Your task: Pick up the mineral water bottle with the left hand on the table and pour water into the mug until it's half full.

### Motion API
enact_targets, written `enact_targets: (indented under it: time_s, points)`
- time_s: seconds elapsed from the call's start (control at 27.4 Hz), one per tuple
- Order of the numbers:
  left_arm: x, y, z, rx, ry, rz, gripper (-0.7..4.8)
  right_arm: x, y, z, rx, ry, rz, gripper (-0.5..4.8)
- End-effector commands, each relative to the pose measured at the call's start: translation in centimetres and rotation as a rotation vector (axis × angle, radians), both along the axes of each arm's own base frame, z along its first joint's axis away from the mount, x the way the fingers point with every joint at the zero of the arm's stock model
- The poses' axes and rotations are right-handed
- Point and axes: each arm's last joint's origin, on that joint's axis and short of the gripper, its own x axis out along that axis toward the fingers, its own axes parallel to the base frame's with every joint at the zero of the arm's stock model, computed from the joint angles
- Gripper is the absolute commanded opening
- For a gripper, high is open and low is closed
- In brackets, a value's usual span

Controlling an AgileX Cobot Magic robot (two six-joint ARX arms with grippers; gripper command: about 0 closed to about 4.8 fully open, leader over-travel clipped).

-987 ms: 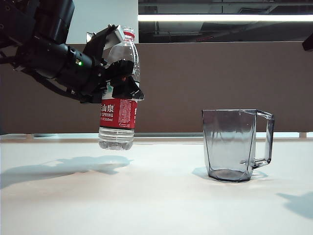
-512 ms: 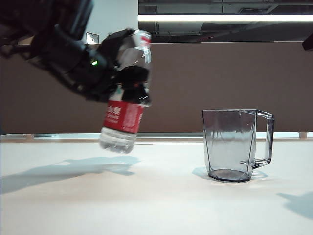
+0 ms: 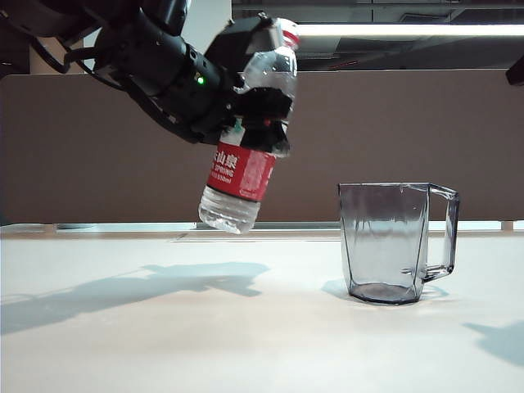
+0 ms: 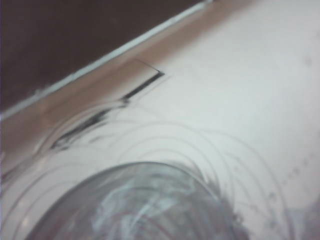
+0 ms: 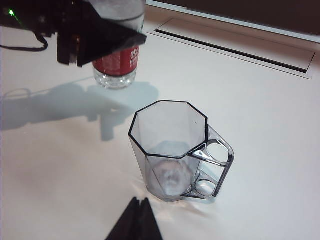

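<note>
The mineral water bottle [image 3: 243, 177] hangs tilted above the table [image 3: 246, 327], its neck leaning toward the mug and its base pointing down-left. My left gripper [image 3: 258, 110] is shut on its upper body, above the red label. In the left wrist view the bottle [image 4: 150, 205] is a blurred clear mass right in front of the camera. The smoky-grey mug [image 3: 393, 241] stands upright to the bottle's right, handle facing right, apart from it. The right wrist view shows the mug [image 5: 172, 145], the bottle [image 5: 117, 65], the left gripper [image 5: 95, 35], and my right gripper [image 5: 140, 201] shut and empty near the mug.
A long narrow slot [image 5: 235, 45] is set into the table near its far edge, also seen as the slot [image 4: 145, 85] in the left wrist view. A brown partition [image 3: 368, 139] rises behind the table. The arm's shadow [image 3: 164, 282] lies left of the mug.
My left gripper has carried the bottle up and to the right, toward the mug. The bottle has gone from upright to tilted. The mug and right gripper have not moved.
</note>
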Motion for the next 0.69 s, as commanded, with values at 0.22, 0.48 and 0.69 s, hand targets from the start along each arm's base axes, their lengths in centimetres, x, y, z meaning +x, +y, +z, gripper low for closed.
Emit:
enact_targets:
  time_s: [0.22, 0.48, 0.69]
  points:
    - [0.2, -0.8, -0.2, 0.08, -0.081, 0.04, 2.74, 0.0, 0.0, 0.4, 0.014, -0.023, 0.002, -0.05]
    - [0.4, -1.0, -0.9, 0.153, -0.12, 0.021, 2.74, 0.0, 0.0, 0.4, 0.015, -0.023, 0.005, -0.05]
    - [0.1, -2.1, -0.9, 0.242, -0.187, 0.005, 2.74, 0.0, 0.0, 0.4, 0.015, -0.023, 0.005, -0.05]
